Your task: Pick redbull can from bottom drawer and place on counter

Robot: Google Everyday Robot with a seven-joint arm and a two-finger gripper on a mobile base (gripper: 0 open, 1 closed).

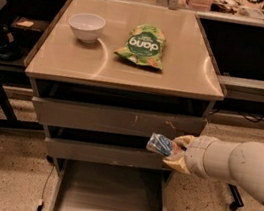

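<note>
My gripper [169, 149] is shut on the redbull can [159, 144], a small silver-and-blue can held sideways. It hangs in front of the middle drawer's front, right of centre, above the open bottom drawer [110, 200]. The bottom drawer is pulled out and its grey floor is bare. The beige counter [128, 66] lies above, on top of the cabinet. My white arm comes in from the right.
A white bowl [86, 26] and a green snack bag [143, 45] sit on the counter. The two upper drawers [114, 119] are shut. A long bench with clutter runs along the back. A dark chair stands at the left and a table leg at the right.
</note>
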